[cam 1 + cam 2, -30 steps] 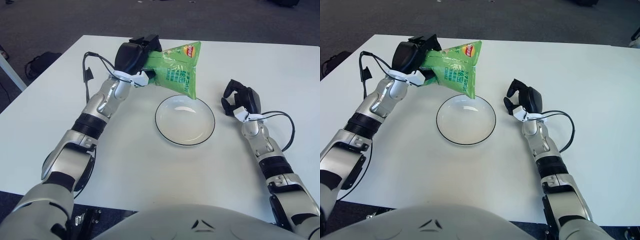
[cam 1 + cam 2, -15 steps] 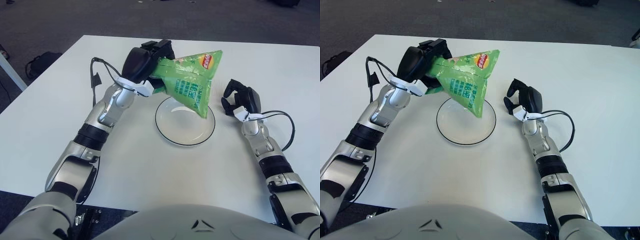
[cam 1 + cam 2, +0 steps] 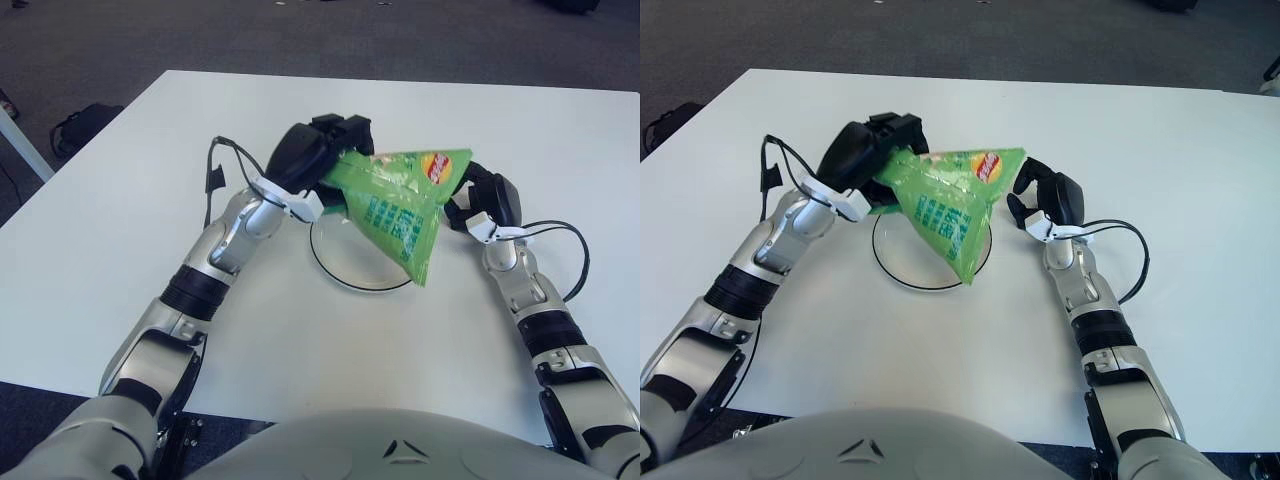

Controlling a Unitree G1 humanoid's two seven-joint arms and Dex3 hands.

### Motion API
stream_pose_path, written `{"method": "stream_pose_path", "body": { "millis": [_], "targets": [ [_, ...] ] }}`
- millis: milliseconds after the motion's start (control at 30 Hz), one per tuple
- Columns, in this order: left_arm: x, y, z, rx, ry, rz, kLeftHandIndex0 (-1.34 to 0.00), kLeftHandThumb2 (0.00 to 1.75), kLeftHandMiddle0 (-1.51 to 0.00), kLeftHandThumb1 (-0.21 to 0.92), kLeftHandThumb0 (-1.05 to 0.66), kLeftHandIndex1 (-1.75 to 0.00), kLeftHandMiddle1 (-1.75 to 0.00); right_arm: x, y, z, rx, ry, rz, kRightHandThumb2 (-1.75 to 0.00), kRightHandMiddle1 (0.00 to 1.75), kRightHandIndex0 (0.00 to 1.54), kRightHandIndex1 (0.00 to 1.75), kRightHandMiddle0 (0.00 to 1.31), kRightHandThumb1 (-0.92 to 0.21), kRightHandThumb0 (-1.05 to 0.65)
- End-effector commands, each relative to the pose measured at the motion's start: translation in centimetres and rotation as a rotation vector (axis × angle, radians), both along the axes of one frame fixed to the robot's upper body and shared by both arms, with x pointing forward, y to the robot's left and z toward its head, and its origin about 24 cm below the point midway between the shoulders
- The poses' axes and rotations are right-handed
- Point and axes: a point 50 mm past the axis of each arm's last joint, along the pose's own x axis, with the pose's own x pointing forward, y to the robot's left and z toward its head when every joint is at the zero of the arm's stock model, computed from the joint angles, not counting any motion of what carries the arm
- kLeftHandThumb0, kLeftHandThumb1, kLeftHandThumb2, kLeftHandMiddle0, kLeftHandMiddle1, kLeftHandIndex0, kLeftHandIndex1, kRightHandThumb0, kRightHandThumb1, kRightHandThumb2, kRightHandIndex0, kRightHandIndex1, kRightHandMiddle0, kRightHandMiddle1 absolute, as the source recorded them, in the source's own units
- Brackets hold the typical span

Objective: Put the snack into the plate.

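My left hand (image 3: 318, 158) is shut on one end of a green snack bag (image 3: 405, 203) and holds it in the air above the white, dark-rimmed plate (image 3: 335, 270). The bag hangs down to the right and hides most of the plate. It also shows in the right eye view (image 3: 950, 205), over the plate (image 3: 898, 270). My right hand (image 3: 482, 200) rests on the table just right of the plate, fingers curled, holding nothing.
The white table (image 3: 120, 230) spreads wide on all sides of the plate. Cables run along my left wrist (image 3: 215, 175) and from my right wrist (image 3: 560, 232). Dark floor lies beyond the table's far edge.
My left hand has carried the snack bag toward me and to the right, from beyond the plate's far rim to over the plate. The right hand has not moved.
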Motion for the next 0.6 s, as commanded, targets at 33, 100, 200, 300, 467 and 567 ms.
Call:
{"method": "stream_pose_path", "body": {
  "millis": [33, 100, 200, 300, 467, 567],
  "targets": [
    [-0.2, -0.3, -0.5, 0.048, 0.021, -0.025, -0.66, 1.74, -0.9, -0.06, 0.0, -1.75, -1.72, -2.3, -0.1, -4.7, -0.052, 0.224, -0.017, -1.47, 1.75, 1.31, 1.75, 0.73, -0.19, -0.55],
    [-0.3, -0.6, -1.0, 0.083, 0.04, -0.034, -0.66, 1.73, -0.9, -0.06, 0.0, -1.75, -1.71, -2.3, -0.1, -4.7, -0.053, 0.226, -0.017, -1.47, 1.75, 1.31, 1.75, 0.73, -0.19, -0.54],
    [-0.3, -1.0, -1.9, 0.145, 0.055, -0.04, -0.66, 1.73, -0.9, -0.05, 0.0, -1.75, -1.71, -2.3, -0.1, -4.7, -0.053, 0.228, -0.017, -1.47, 1.75, 1.31, 1.75, 0.73, -0.19, -0.54],
    [-0.2, -1.3, -2.6, 0.21, 0.036, -0.037, -0.65, 1.72, -0.89, -0.04, 0.0, -1.75, -1.72, -2.3, 0.0, -4.7, -0.055, 0.23, -0.018, -1.47, 1.75, 1.31, 1.75, 0.73, -0.19, -0.54],
    [-0.3, -1.6, -3.2, 0.32, -0.022, -0.038, -0.65, 1.72, -0.89, -0.04, 0.0, -1.75, -1.72, -2.3, 0.0, -4.6, -0.068, 0.232, -0.02, -1.47, 1.75, 1.31, 1.75, 0.73, -0.19, -0.54],
    [-0.5, -1.7, -3.6, 0.371, -0.025, -0.05, -0.66, 1.73, -0.89, -0.05, 0.0, -1.75, -1.73, -2.3, 0.1, -4.6, -0.082, 0.23, -0.02, -1.47, 1.75, 1.3, 1.75, 0.73, -0.19, -0.55]
  ]
}}
